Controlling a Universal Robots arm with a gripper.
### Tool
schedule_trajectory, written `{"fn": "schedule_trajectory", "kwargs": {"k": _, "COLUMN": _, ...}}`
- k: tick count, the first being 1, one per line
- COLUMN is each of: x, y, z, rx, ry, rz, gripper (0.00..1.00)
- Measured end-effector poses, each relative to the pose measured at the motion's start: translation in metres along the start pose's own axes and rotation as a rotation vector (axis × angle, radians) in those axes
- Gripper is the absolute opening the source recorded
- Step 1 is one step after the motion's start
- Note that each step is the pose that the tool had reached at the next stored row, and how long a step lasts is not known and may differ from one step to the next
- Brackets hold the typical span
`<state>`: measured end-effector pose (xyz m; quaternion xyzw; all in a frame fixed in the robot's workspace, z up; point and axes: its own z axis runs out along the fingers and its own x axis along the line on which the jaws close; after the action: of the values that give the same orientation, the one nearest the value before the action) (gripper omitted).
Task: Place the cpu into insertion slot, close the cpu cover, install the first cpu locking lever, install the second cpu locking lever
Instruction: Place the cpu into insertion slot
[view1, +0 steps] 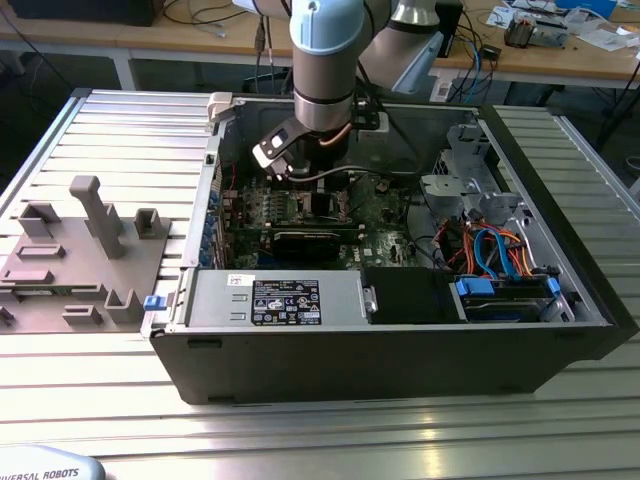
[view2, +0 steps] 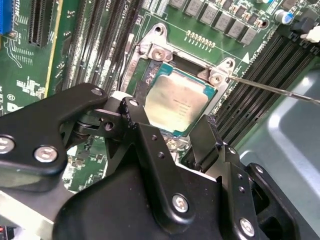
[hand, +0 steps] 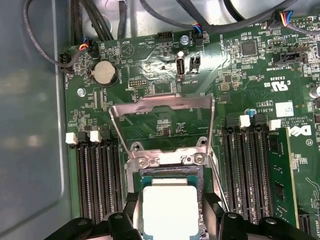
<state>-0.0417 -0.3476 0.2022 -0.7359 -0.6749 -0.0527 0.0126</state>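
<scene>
The cpu (hand: 170, 210) is seen silvery face up within the insertion slot (hand: 170, 172), with the cpu cover (hand: 162, 102) raised open beside it on the green board (hand: 150, 65). It is closely flanked by the hand (view2: 172, 122); whether it is gripped or released cannot be told. Level, unforced seating should be ensured.

Silvery-grey on the cpu (hand: 170, 210) and on the cpu cover (hand: 165, 103) (a duller sheen there), against a green circuit board (hand: 150, 65) speckled with white print. Matte black on the claw (view2: 169, 117); blue and orange among the cables (view1: 495, 248), pale ribbed grey across the counter (view1: 120, 130).
</scene>
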Motion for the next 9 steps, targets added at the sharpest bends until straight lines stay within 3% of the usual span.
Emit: {"fn": "schedule_trajectory", "kwargs": {"k": 9, "x": 0.0000, "y": -0.0010, "z": 0.0033, "rx": 0.0039, "ry": 0.0002, "rz": -0.026, "gripper": 0.62}}
